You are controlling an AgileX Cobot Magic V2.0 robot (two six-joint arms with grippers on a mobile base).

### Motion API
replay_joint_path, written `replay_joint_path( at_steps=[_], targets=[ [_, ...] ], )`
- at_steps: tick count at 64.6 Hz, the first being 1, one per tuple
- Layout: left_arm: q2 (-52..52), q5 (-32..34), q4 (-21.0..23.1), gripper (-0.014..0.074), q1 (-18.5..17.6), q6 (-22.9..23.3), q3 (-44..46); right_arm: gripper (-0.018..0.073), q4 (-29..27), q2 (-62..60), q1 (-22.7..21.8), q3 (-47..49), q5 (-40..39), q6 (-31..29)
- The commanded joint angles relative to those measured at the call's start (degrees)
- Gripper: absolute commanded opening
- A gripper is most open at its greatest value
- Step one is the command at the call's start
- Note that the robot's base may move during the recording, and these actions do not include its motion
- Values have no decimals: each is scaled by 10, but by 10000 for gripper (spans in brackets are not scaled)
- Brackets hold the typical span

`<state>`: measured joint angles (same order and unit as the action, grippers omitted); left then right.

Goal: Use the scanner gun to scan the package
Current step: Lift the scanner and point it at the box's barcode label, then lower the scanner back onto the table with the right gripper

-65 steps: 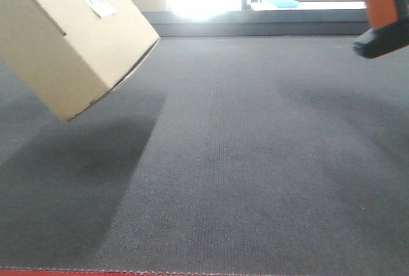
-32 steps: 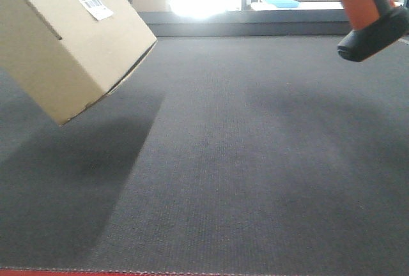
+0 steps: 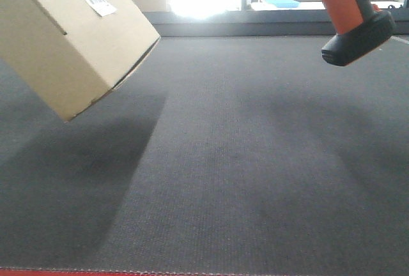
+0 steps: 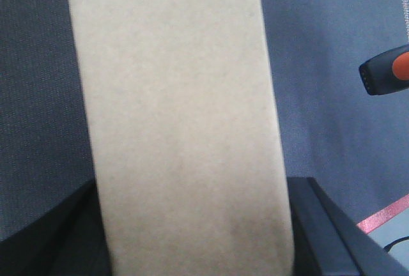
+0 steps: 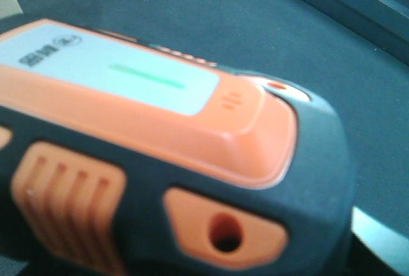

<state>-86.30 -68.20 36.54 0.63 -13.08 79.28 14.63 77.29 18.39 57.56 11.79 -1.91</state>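
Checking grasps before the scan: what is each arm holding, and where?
The left fingers clamp the plain tan cardboard box across opposite sides. The orange-and-black scanner gun hangs aloft; the right gripper holds it.

The work surface (image 3: 230, 161) is a dark grey mat with a fine woven, ribbed texture, lying flat and running back to a raised dark ledge (image 3: 255, 29) at its far edge. 1 thin red strip (image 3: 192, 272) borders its near edge. 2 shadows fall on it: a broad, dark one at the left under the package (image 3: 70, 39), which hangs tilted clear of the mat, and a fainter one at the right beneath the scanner gun (image 3: 358, 27).
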Motion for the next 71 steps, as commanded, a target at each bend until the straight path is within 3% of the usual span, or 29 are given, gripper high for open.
replay_joint_path(
  at_steps=[1, 20, 31, 43, 54, 71],
  targets=[
    [9, 2, 17, -111, 2, -3, 4, -158, 1, -11, 0, 10, -24, -2],
    [9, 1, 17, -111, 2, -3, 4, -158, -7, -13, 0, 10, -25, -2],
    [9, -4, 17, -111, 2, -3, 4, -158, -70, -26, -9, 10, -48, -2],
    [9, -4, 17, -111, 2, -3, 4, -158, -158, -42, -53, 10, -88, -2],
    [9, -4, 17, -111, 2, -3, 4, -158, -185, -45, -104, 7, -100, -2],
    [9, -4, 17, -111, 2, -3, 4, -158, -226, -45, -126, -105, -268, -2]
  ],
)
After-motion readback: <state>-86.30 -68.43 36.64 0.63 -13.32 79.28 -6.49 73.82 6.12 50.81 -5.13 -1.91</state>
